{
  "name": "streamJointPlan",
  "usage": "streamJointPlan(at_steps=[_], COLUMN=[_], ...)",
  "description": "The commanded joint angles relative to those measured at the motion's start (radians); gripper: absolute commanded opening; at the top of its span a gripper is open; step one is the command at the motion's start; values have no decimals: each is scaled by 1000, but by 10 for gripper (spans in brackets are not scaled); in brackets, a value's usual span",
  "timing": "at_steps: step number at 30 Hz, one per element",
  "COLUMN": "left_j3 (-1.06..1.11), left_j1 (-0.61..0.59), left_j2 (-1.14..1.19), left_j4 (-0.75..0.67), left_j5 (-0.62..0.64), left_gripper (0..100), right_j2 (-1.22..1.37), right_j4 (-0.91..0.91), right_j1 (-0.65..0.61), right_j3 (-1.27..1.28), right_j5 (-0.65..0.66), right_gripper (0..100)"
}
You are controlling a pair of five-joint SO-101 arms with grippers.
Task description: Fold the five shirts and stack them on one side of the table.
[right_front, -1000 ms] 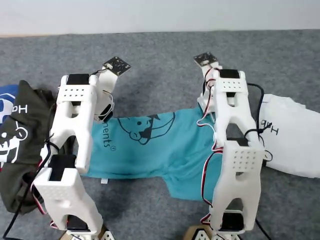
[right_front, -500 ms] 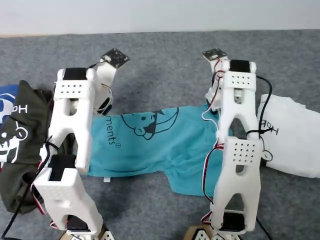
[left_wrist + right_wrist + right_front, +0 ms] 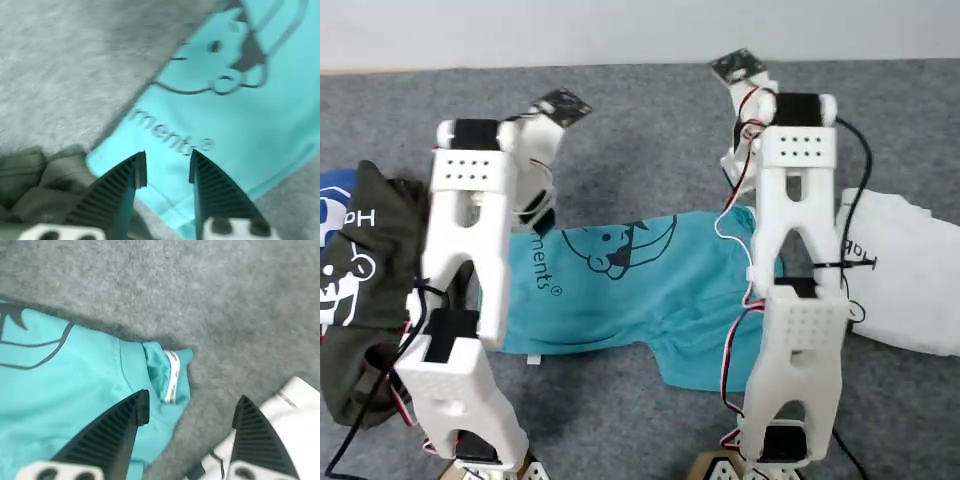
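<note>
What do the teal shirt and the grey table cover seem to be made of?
The teal shirt looks like soft matte knit fabric, probably cotton or a blend: it wrinkles and its corner shows a stitched hem. The grey table cover looks like felt or short carpet: fuzzy, mottled and dull.

The right pincer (image 3: 194, 402) hangs over the grey table (image 3: 240, 300) with its jaws spread wide. A teal shirt (image 3: 75, 370) lies under one finger, its turned-over corner reaching between the two. A white shirt (image 3: 292, 405) lies beside the other finger.
</note>
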Motion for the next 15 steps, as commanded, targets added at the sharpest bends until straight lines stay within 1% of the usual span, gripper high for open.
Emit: streamJointPlan(at_steps=[1, 4, 9, 15], left_j3=[-30, -30, -30, -30], left_j1=[97, 178, 334, 531], left_j2=[-23, -23, -23, -23], left_j4=[38, 38, 38, 38], left_j5=[0, 43, 89, 166], left_gripper=[148, 148, 148, 148], right_j2=[-229, -377, -598, -800], right_j4=[45, 45, 44, 42], right_j1=[48, 113, 268, 423], right_j3=[109, 229, 411, 592], right_j5=[-12, -12, -11, -11], right_gripper=[274, 274, 273, 273])
